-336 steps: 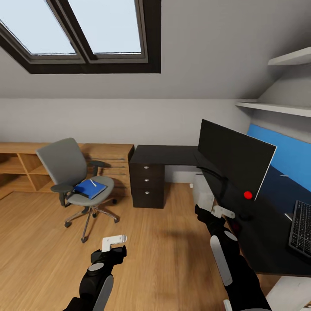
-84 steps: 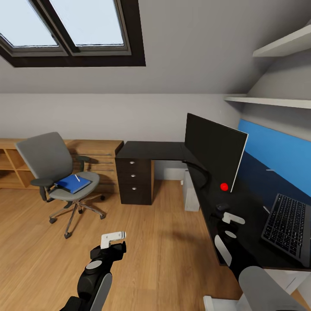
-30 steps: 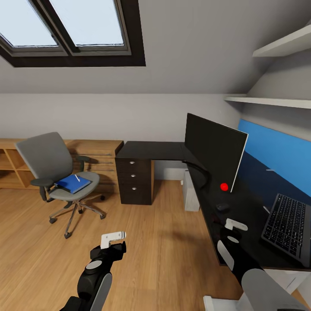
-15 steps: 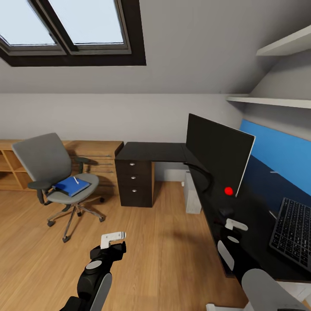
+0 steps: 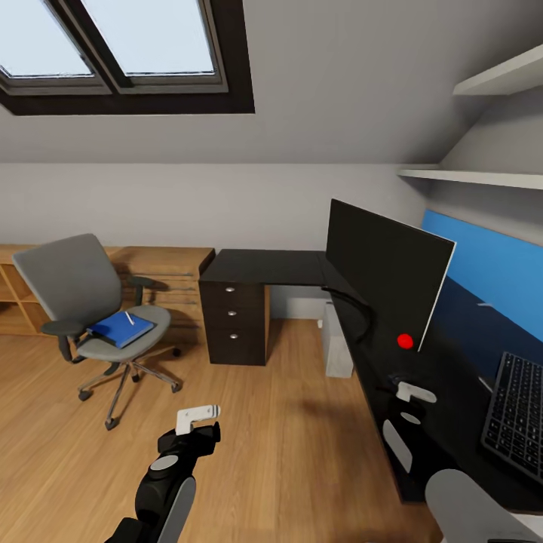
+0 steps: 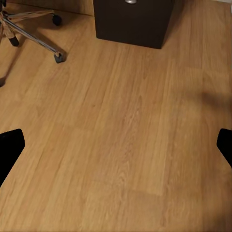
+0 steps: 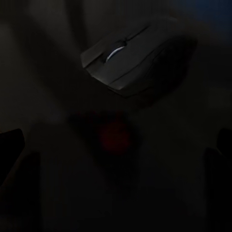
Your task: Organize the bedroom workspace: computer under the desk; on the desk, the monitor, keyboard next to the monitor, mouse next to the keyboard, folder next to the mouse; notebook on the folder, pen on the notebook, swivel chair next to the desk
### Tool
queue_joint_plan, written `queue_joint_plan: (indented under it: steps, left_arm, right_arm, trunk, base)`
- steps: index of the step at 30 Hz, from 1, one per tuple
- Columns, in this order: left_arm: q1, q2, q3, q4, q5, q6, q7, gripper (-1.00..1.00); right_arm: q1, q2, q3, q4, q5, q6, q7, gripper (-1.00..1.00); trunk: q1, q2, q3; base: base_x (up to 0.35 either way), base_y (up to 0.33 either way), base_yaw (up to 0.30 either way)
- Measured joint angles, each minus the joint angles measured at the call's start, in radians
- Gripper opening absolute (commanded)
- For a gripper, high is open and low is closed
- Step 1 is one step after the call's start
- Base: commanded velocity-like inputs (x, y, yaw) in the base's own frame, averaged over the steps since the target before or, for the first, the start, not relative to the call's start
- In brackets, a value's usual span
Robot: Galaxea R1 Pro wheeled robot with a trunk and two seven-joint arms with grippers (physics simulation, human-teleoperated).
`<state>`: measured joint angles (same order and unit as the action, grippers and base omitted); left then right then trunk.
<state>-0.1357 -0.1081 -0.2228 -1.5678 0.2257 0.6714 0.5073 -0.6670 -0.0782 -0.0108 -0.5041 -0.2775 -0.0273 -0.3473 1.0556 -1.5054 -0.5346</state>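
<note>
Reaching for the small dark rounded mouse [image 7: 130, 60] is the step you have in hand, judging by where your right arm sits: the right gripper [image 5: 403, 394] hovers over the long glossy black L-shaped desk [image 5: 264, 265], in front of the thin black flat monitor [image 5: 385, 268] with its red dot. In the right wrist view the mouse lies on the dark desktop ahead of the fingers, which show at the outer edges of that view, spread wide and well apart from it. That pincer is released and holds nothing.

Your next move calls for lowering and advancing until the mouse sits between the fingers, then closing on its sides; it looks low and smooth, so a shallow pinch could slip. It then needs carrying beside the slim silver-grey keyboard with dark keys [image 5: 516, 415], which lies nearer the desk's front end.

Your left gripper [image 5: 197, 416] hangs over the light wood floor [image 6: 125, 125], also released and empty. The flat bright blue folder [image 5: 121, 329] rests on the grey padded swivel chair [image 5: 83, 294], well apart from the desk.
</note>
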Motion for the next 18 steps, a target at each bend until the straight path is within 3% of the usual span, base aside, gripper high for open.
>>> queue_joint_plan:
  steps: [18]
  left_arm:
    - [0.000,0.000,0.000,0.001,0.000,0.000,0.000,1.00]
  right_arm:
    - [-0.001,-0.009,0.000,0.000,-0.002,0.001,0.000,1.00]
  trunk:
    - [0.000,0.000,0.000]
  base:
    - [0.081,0.000,0.000]
